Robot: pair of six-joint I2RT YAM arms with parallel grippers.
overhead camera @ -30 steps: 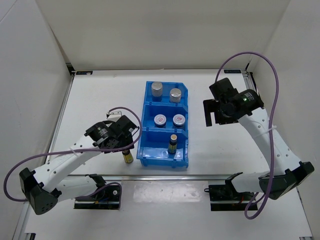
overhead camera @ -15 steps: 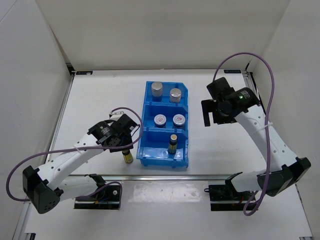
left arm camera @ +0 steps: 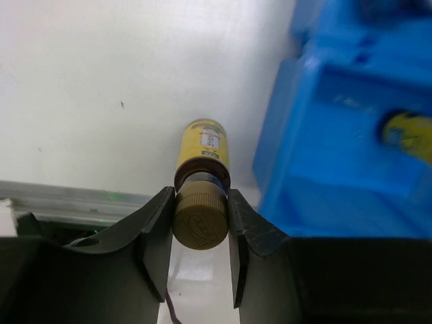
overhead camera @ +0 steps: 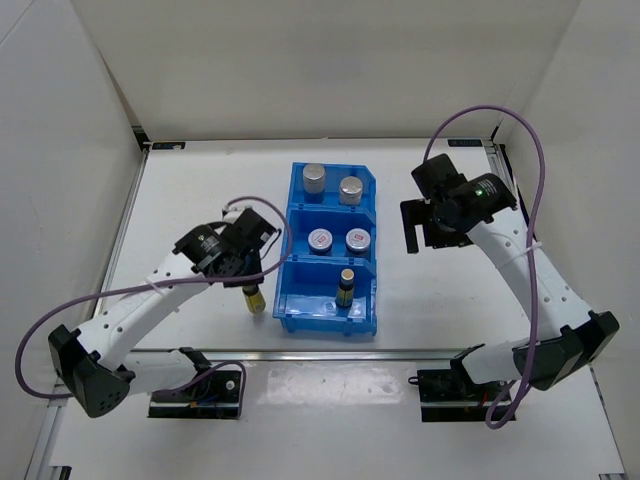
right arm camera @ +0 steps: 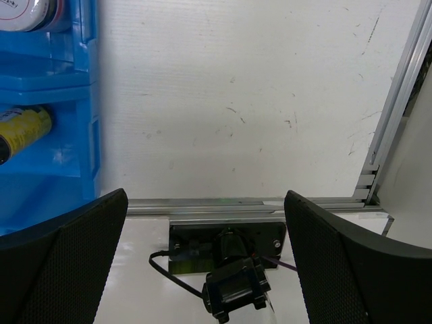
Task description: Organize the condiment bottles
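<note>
We've raised the left gripper (left arm camera: 200,223), pinching the amber bottle (left arm camera: 203,145) by its cap, axis roughly upright; bin (overhead camera: 330,322) near compartment lies at 3 o'clock.

Blue three-compartment bin (overhead camera: 330,322) sits mid-bench (overhead camera: 200,190), long axis running near to far. Aluminium rail (overhead camera: 400,352) borders the near bench edge.

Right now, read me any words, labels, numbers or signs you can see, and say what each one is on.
No text here is legible.
On the amber bottle in the left gripper: white label, red print, too blurred.
On its cap: embossed mark, unreadable.
On the white jar lids: red marks, too small.
On the other amber bottle, in the blue bin: yellow label, blurred.
</note>
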